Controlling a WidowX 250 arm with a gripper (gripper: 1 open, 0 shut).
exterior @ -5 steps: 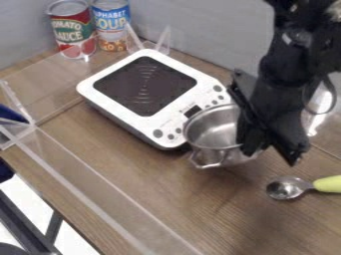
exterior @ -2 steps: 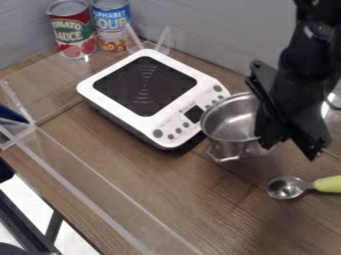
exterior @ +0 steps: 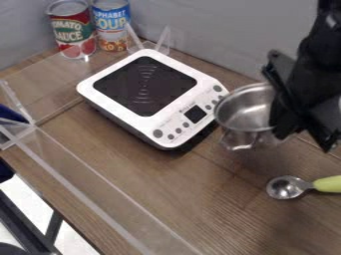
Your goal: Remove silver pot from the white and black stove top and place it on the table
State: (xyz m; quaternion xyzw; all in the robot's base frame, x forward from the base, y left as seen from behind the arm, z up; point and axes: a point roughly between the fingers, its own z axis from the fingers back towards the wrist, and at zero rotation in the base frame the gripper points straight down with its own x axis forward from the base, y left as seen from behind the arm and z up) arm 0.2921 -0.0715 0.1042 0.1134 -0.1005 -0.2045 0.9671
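The silver pot (exterior: 245, 110) hangs tilted in the air just off the right corner of the stove top (exterior: 144, 88), its open mouth facing the camera. My gripper (exterior: 276, 118) is shut on the pot's right rim, and the black arm rises behind it at the right edge of the view. The stove top is white with a black glass plate and nothing stands on it. Below the pot lies the brown wood-grain table (exterior: 186, 204).
Two labelled cans (exterior: 70, 26) (exterior: 112, 22) stand at the back left. A spoon (exterior: 288, 187) with a yellow-green handle lies on the table under the arm. Clear plastic walls (exterior: 60, 149) run along the left side and front.
The pot has come away from the stove and moved up and to the right with the gripper still clamped on its rim.
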